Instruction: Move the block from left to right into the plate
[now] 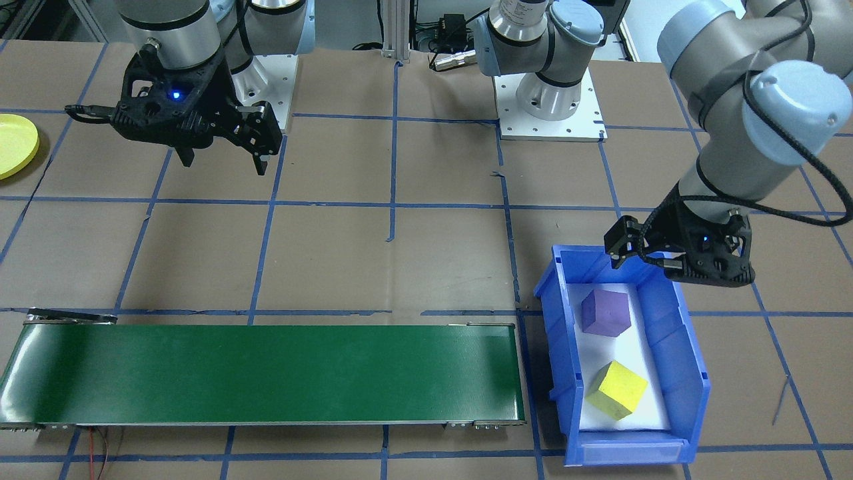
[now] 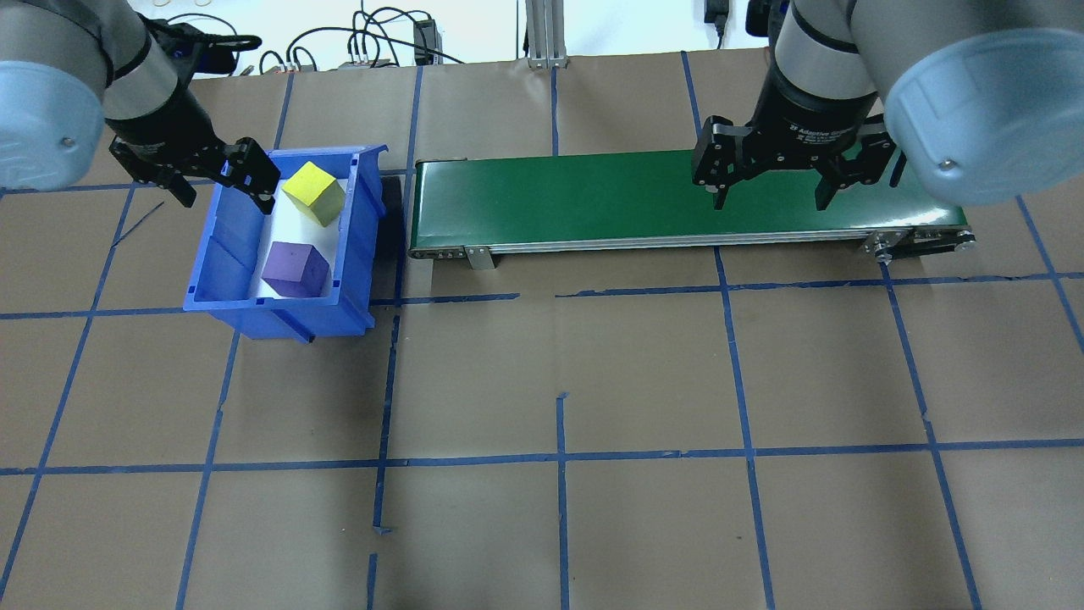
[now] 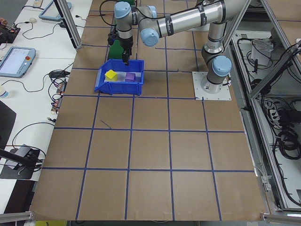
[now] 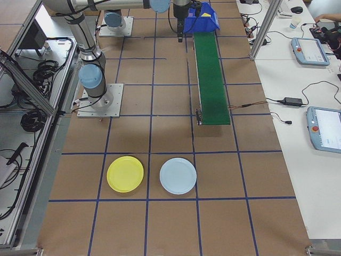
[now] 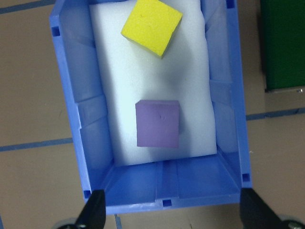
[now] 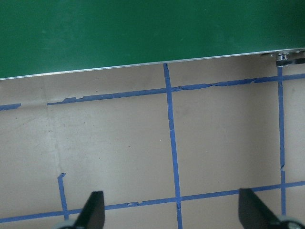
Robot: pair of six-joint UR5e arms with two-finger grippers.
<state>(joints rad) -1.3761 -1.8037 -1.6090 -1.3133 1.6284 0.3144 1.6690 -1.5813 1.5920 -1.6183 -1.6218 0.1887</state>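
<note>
conveyor belt (image 2: 677,199): long green belt on the table, one end just beside the blue bin
blue bin (image 1: 686,373): rectangular plastic bin, open top, lined with a white foam pad (image 5: 157,81)
pale blue plate (image 4: 178,175): round, flat on the table beside a yellow one, well apart from the belt's near end
table (image 2: 559,381): brown surface, gridded with blue tape lines
tablets (image 4: 326,128): two blue-edged units on the white side bench, cables trailing
power adapter (image 4: 292,101): black, on the same bench
</note>
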